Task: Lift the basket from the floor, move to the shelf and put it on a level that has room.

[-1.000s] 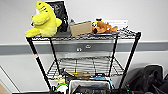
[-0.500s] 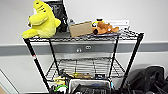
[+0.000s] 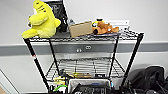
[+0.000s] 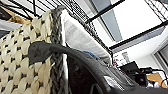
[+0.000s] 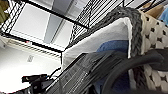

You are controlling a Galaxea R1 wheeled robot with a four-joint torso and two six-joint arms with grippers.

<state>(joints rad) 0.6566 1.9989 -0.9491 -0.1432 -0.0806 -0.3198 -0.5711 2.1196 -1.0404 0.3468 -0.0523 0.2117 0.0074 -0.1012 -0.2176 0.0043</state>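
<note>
The cream woven basket [image 3: 88, 86], with black and blue cloth inside, is off the floor and sits low in front of the black wire rack [image 3: 82, 62], its rim just below the second tier [image 3: 85, 66]. Lifting and driving look done; raising it onto that tier is left. Whether either tool is wide or narrow cannot be told, though both wrist views sit tight against the basket's sides.
</note>
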